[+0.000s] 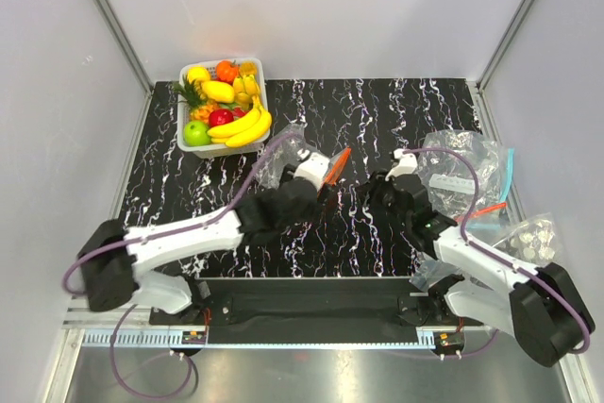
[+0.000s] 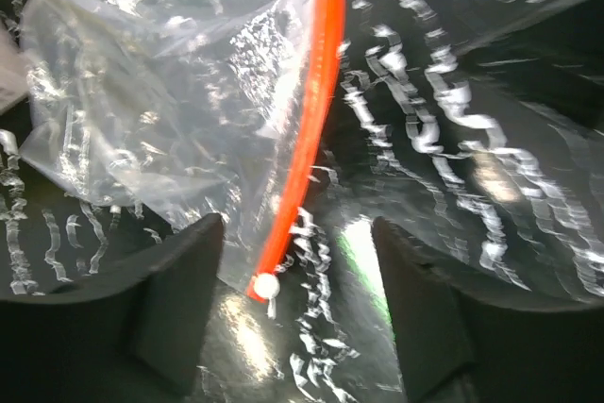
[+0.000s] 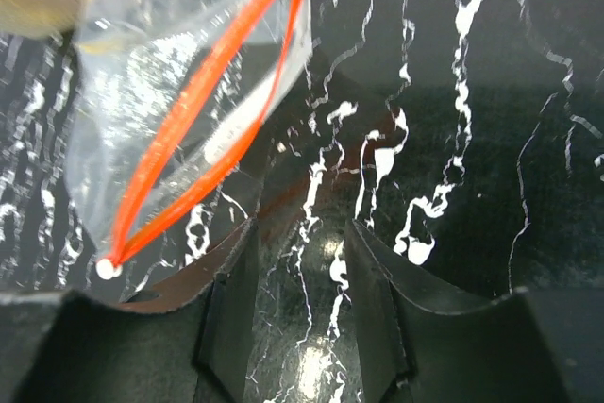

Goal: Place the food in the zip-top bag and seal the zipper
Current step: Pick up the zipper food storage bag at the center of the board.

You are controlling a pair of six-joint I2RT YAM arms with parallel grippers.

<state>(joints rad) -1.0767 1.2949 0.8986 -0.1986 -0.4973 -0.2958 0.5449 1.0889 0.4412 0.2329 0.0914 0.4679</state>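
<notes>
Judging by the overhead view, hardly anything is done yet. The food [image 1: 226, 110] is all piled in the white basket [image 1: 180, 125] at the far left corner of the table [image 1: 377, 243], bananas, apples and the rest, and none of it is seen inside the zip-top bag [image 2: 142, 92]. The bag is laid on the black marbled top near the middle, right beside the basket, and it looks empty. In the right wrist view its mouth is seen gaping, with the zipper [image 3: 203, 110] split into a loop, so nothing is sealed either. Loading and sealing are both left, so pretty much the whole job.

As for the tools, the left gripper [image 2: 297, 271] is held with its jaws wide apart, straddling the near end of the zipper. The little white end bead [image 2: 266, 285] is sat between them, and nothing is clamped as far as can be told. The right gripper [image 3: 300, 280] is set with its jaws closer together, but a gap is plainly shown with only bare table in it. The bag's mouth is just beside it and is not gripped.
</notes>
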